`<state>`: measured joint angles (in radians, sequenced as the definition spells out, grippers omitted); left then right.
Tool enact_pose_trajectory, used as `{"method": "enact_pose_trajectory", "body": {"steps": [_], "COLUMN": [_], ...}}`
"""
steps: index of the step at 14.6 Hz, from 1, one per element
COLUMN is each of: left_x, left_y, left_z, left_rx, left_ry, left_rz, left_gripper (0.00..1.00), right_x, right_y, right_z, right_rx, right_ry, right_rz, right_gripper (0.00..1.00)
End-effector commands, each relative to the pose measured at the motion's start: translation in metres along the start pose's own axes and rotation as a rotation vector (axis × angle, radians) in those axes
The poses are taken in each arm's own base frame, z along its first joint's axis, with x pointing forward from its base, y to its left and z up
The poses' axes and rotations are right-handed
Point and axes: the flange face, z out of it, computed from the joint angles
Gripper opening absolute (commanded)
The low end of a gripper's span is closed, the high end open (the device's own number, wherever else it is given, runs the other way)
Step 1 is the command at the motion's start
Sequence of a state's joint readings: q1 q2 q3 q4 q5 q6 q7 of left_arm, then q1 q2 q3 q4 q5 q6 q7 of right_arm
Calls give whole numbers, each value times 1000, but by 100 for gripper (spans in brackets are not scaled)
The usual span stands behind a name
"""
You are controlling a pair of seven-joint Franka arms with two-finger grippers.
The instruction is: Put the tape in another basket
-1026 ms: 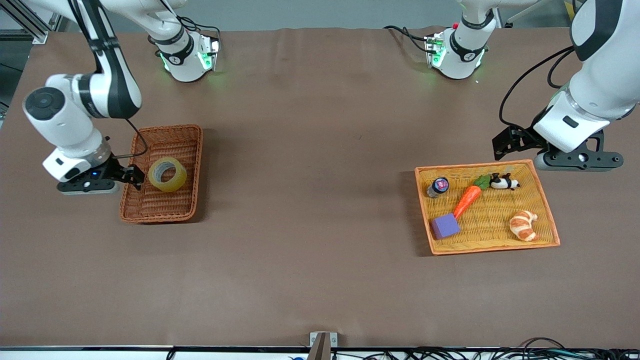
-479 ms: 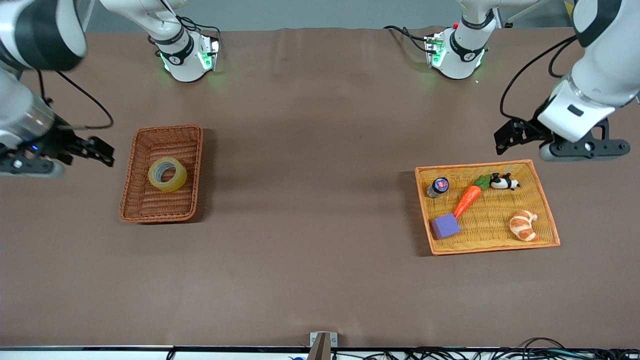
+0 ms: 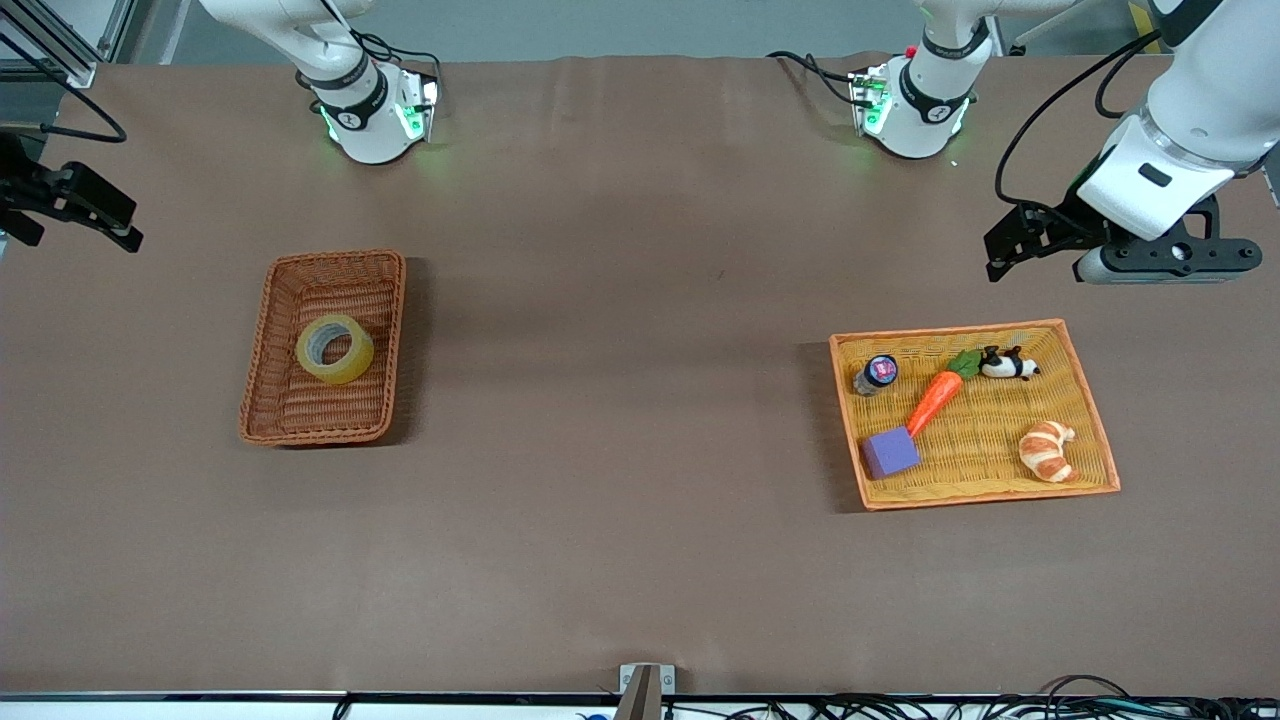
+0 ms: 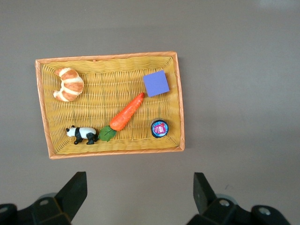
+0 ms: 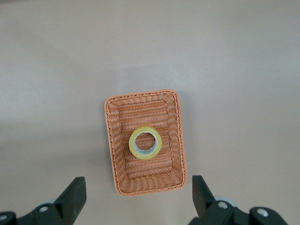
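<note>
The yellowish tape roll (image 3: 355, 361) lies flat in the reddish-brown wicker basket (image 3: 320, 408) toward the right arm's end of the table. In the right wrist view the tape (image 5: 133, 143) lies near the middle of the basket (image 5: 146, 179). My right gripper (image 3: 100, 215) is open and empty, high up over the table's edge at the right arm's end, well clear of the basket. My left gripper (image 3: 1010, 250) is open and empty, in the air over the table beside the yellow tray (image 3: 1092, 400).
The yellow tray with the orange rim (image 4: 181, 103) holds a croissant (image 3: 1045, 450), a carrot (image 3: 935, 398), a purple block (image 3: 890, 452), a panda figure (image 3: 1008, 364) and a small jar (image 3: 877, 372). Bare brown table lies between basket and tray.
My right gripper has lifted away from the basket and moved out toward the table's edge, leaving the tape in the basket. My left gripper has risen a little.
</note>
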<state>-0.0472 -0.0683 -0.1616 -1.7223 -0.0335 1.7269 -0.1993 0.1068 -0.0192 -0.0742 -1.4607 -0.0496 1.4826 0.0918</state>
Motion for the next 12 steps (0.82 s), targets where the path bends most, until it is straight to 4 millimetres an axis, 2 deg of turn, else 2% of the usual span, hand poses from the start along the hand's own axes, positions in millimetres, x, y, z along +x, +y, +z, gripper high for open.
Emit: {"method": "enact_pose_trajectory", "body": {"steps": [1,4,12], "left_x": [-6,-6,-5], "left_y": [-2,-5,-7], "left_z": [-3,-8,-6], "left_rx": [13,40,42], "left_ry": [-3,-10,-20], "left_rz": [30,62,72], "left_gripper": [100,100,100], "right_x": [7,7,7], "right_y": [0,-5,-5], "right_z": [22,25,25], "right_rx": [17,16,16], "right_ry": [-40,-44,-47], "right_rz": [-6,-14,-14], "right_gripper": [100,100,100]}}
